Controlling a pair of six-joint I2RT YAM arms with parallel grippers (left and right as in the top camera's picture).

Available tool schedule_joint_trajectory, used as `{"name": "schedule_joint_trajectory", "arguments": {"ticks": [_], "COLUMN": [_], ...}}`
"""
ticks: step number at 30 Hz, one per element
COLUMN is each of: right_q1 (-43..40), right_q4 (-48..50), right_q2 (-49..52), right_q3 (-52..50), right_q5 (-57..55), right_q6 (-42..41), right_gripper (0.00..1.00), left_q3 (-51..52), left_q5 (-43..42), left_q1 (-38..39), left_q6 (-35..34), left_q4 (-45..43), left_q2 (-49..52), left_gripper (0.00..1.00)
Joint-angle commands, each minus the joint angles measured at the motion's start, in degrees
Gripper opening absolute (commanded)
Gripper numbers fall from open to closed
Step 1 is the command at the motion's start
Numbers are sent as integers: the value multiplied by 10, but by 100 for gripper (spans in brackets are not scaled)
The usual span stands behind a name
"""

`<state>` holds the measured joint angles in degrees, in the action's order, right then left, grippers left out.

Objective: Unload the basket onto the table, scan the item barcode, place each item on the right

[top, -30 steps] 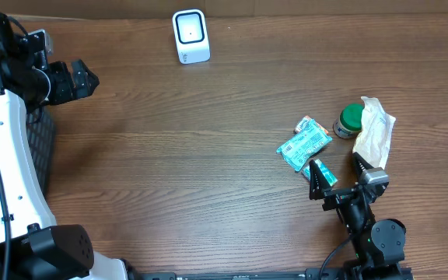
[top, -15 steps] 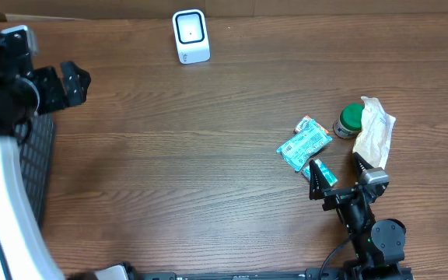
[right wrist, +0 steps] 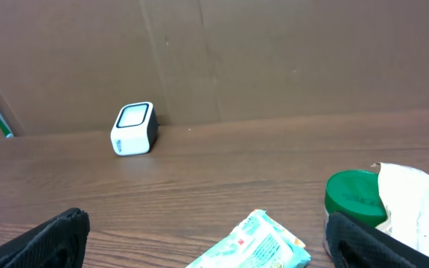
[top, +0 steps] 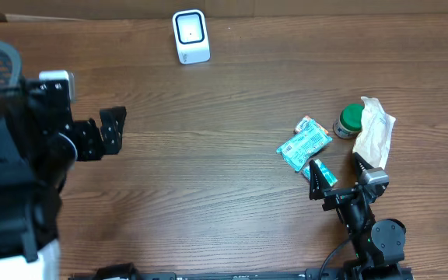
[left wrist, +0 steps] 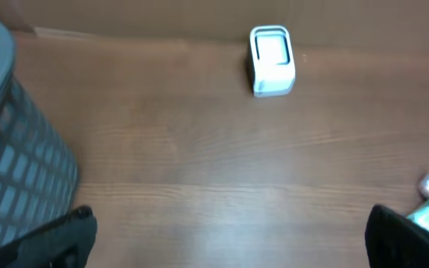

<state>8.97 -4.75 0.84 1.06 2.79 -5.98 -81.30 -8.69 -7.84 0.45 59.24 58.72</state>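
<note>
Jaws of the right gripper stand spread wide and pinch nothing, low in the lower right of the overhead frame. The arm is folded short over its base at the bottom edge, fingers aimed up-frame. Small teal packet: flat on the table, well below the gripper's left-hand finger, which covers part of it; print not legible. Teal packet: flat, just up-frame of the small one, its lower part cut off by the bottom edge in the right wrist view; no barcode can be made out. Green-lidded jar: upright, right of the teal packet, its right side hidden behind a white crumpled wrapper that touches it. Left gripper: jaws likewise spread and empty, at the middle left of the overhead frame and well apart from the goods. Its arm reaches in from the left edge, its bulk blurred and cut off there. Mesh basket: left edge of the soft left wrist view, only partly in frame. Scanner: white, upright at the top centre, near the cardboard wall, well apart from both grippers.
</note>
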Motion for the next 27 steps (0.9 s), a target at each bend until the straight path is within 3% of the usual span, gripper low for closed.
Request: {"name": "schedule_joint_trajectory", "arguments": {"ticks": [1, 8, 16, 21, 27], "right_q1": [-4, -4, -4, -4, -4], "right_q4": [2, 2, 2, 2, 2], "right_q2": [-7, -7, -7, -7, -7], "right_q3": [-6, -6, -6, -6, -6], "right_q5": [3, 3, 3, 3, 3], "right_q6": [-2, -2, -2, -2, -2], "right_gripper": [100, 100, 100, 100, 100], "left_q3": [136, 415, 633, 716, 767], "left_q5": [12, -15, -15, -14, -15], "left_q1": [4, 12, 24, 24, 24], "left_q6": [10, 24, 35, 53, 87], "left_q4": [-102, -371, -593, -654, -654], "left_q2": [-92, -277, -421, -483, -540], "left_gripper": [100, 99, 99, 100, 99]}}
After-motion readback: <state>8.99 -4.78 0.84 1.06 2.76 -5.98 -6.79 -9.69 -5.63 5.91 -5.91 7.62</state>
